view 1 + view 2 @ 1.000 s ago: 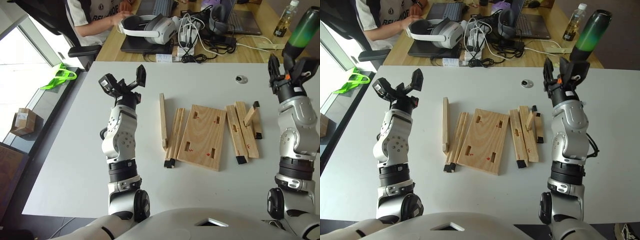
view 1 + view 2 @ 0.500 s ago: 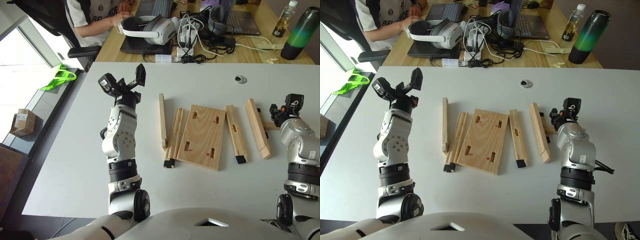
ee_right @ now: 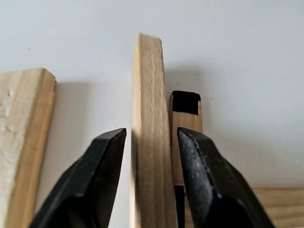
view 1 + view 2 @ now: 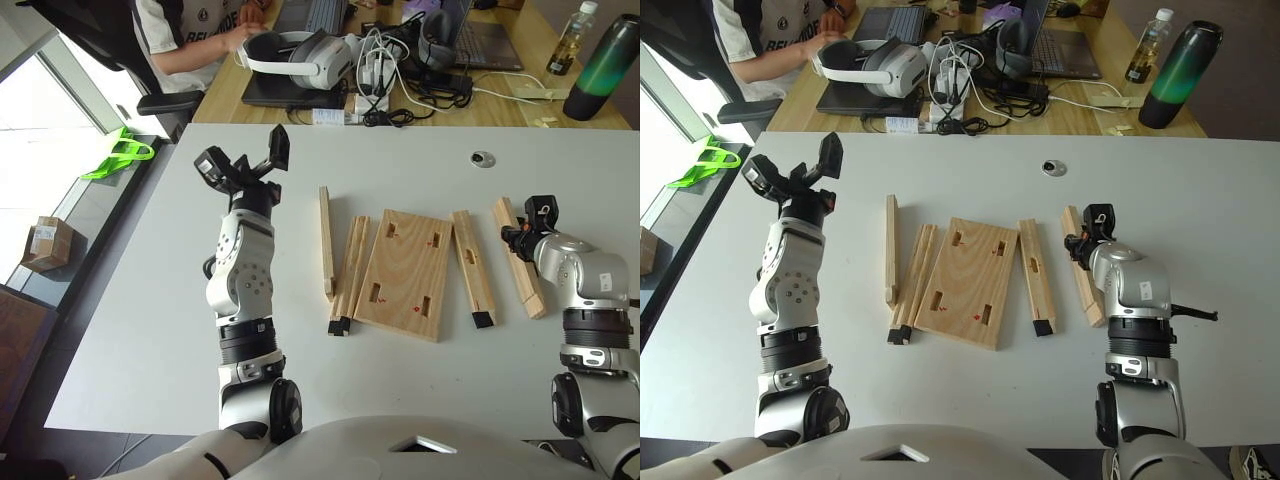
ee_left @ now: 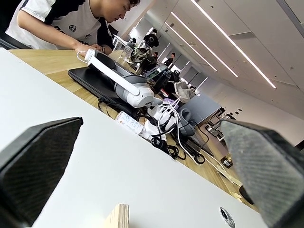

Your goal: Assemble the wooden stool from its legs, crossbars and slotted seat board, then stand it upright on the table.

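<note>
Assembly is judged to be at its very start: no joint has been made, and every part is laid loose on the table (image 4: 150,330). The seat board (image 4: 405,272) is found flat at the middle, slots up. On its left side a plank (image 4: 325,240) is set on edge, and a pair of bars (image 4: 350,272) is laid between that plank and the board. On the right a slotted piece (image 4: 470,265) is laid just beside the board, and an outer plank (image 3: 148,85) is placed a little farther out.

The right gripper (image 3: 151,135) is lowered over this outer plank, which is straddled by the partly parted fingers (image 3: 107,156) but not pinched (a slit of table is seen along one side). A black-tipped bar (image 3: 185,111) is pressed against the plank's far side, under the other finger.

The left gripper (image 4: 250,160) is held raised above the table, well apart from the parts, spread wide, with nothing in it.

All the fitting of legs and crossbars, the seating of the board and the standing upright are left to be done.
</note>
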`<act>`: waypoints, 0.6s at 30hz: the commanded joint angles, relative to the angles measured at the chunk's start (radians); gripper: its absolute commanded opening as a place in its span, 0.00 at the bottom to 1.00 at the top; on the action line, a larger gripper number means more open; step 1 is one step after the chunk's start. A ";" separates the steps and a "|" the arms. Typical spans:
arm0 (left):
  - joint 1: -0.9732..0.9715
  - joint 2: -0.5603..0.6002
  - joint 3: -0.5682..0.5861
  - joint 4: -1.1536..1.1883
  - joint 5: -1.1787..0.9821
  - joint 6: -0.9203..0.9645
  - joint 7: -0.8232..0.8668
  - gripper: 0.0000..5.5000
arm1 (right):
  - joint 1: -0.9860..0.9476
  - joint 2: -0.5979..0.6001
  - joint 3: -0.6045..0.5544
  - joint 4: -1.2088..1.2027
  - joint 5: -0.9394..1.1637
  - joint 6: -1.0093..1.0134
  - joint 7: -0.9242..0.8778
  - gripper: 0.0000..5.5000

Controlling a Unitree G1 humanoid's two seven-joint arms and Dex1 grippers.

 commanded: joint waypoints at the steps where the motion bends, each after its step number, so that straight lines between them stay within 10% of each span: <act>1: 0.006 -0.010 0.002 -0.001 -0.011 -0.006 0.007 0.98 | -0.014 0.018 -0.037 0.030 0.026 0.077 0.009 0.30; 18: -0.111 0.015 0.013 -0.025 -0.049 0.072 0.067 0.98 | -0.081 -0.107 0.209 -0.119 -0.208 -0.372 0.100 0.19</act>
